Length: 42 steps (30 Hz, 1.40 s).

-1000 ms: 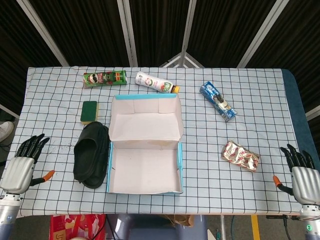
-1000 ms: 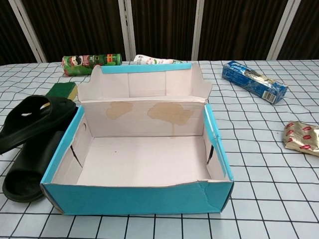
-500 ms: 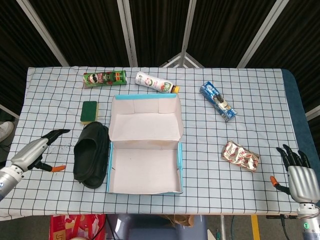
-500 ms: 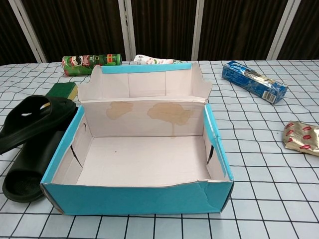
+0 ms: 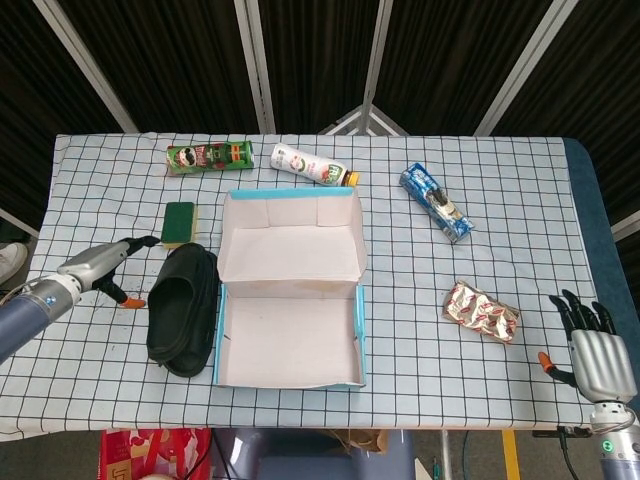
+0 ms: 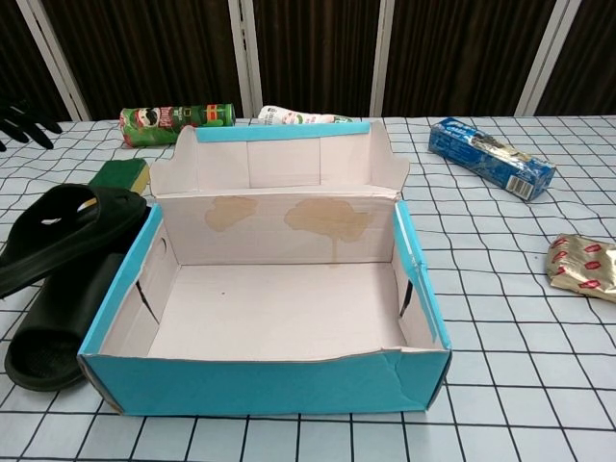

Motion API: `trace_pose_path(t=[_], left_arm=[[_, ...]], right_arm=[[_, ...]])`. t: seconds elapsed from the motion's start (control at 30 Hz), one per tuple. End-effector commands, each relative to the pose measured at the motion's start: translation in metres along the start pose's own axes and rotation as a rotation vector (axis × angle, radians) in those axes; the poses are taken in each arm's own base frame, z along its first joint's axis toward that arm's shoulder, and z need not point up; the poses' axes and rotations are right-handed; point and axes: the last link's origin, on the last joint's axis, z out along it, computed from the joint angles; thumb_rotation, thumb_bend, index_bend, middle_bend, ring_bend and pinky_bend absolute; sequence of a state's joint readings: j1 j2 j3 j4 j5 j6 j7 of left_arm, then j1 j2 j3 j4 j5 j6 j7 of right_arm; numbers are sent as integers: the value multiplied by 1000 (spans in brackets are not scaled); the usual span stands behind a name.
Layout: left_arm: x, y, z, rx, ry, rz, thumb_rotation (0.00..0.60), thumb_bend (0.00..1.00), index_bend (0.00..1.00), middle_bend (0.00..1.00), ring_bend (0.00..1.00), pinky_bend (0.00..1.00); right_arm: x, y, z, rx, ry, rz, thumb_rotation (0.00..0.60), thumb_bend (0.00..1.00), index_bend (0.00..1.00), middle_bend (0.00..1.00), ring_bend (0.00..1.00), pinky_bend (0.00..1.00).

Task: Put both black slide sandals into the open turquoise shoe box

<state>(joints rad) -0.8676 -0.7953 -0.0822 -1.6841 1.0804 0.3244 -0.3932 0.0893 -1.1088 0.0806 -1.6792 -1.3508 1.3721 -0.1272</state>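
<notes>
Two black sandals (image 5: pixel 183 310) lie stacked on the bench (image 5: pixel 500 230), one partly atop the other, touching the left outer wall of the shoe box (image 5: pixel 290 300). In the chest view the upper sandal (image 6: pixel 67 231) leans tilted over the lower one (image 6: pixel 53 327). Both are outside the box.

The turquoise shoe box sits open near the bench's middle, lid flap folded back and standing up behind it; the inside is bare white card with brown stains on the back wall (image 6: pixel 289 217).

Left robot hand (image 5: pixel 105 265) hovers just beside the sandals on their left, fingers apart and stretched toward them, holding nothing; its fingertips (image 6: pixel 19 125) show at the left edge of the chest view. Right robot hand (image 5: pixel 592 350) is at the near right corner, well apart from everything, fingers spread, empty.

A green sponge (image 5: pixel 179 223) lies just beyond the sandals. Along the far side are a green chip can (image 5: pixel 209 157) and a white bottle (image 5: pixel 312 165), both on their sides. A blue snack pack (image 5: pixel 435 202) lies right of the box, a crinkled foil packet (image 5: pixel 481 311) nearer the right hand.
</notes>
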Motion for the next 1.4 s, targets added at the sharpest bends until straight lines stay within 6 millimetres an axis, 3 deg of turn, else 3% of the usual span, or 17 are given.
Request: trace_pose_path(t=[0.03, 0.37, 1.4], left_arm=[[-1, 12, 21, 2, -38, 40, 600, 276, 68, 80, 0, 68], [-11, 16, 47, 27, -36, 43, 600, 258, 80, 116, 0, 68], [-27, 15, 81, 64, 33, 80, 600, 258, 211, 196, 0, 68]], right_arm=[[-2, 0, 2, -7, -12, -6, 600, 291, 130, 77, 157, 72], [-4, 0, 4, -18, -22, -14, 600, 291, 130, 77, 158, 72], [-6, -1, 6, -31, -39, -29, 600, 291, 130, 77, 158, 72]])
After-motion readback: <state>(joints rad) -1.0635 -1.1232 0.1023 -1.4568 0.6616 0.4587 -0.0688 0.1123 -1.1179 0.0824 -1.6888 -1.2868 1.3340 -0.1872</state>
